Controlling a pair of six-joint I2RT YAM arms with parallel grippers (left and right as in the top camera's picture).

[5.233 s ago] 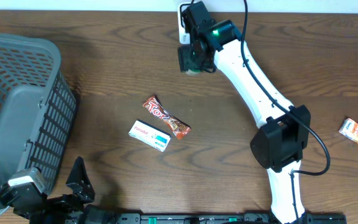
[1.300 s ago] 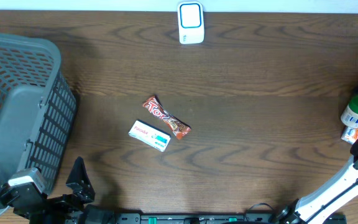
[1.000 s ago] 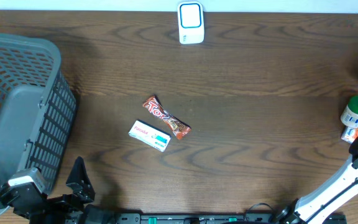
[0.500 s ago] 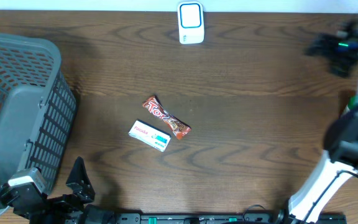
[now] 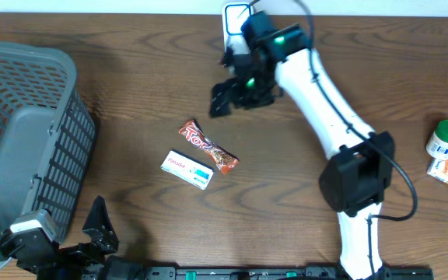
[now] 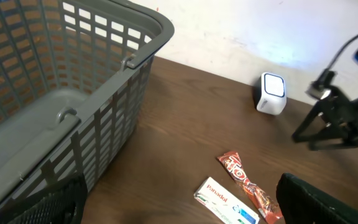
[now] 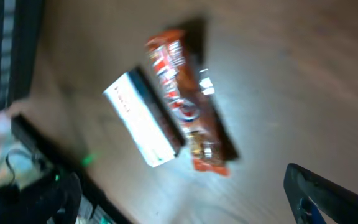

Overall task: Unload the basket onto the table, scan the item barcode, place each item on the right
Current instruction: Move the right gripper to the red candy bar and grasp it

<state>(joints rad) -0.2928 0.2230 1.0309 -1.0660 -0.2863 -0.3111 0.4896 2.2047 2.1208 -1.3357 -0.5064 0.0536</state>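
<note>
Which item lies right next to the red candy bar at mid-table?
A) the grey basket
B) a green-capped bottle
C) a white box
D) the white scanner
C: the white box sits alongside the candy bar, while the bottle stands far off to the right.

Overhead straight down, wrist cameras oblique (candy bar in all)

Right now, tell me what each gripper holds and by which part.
Nothing: the right gripper hangs open near the candy bar; the left gripper sits open by the basket.
</note>
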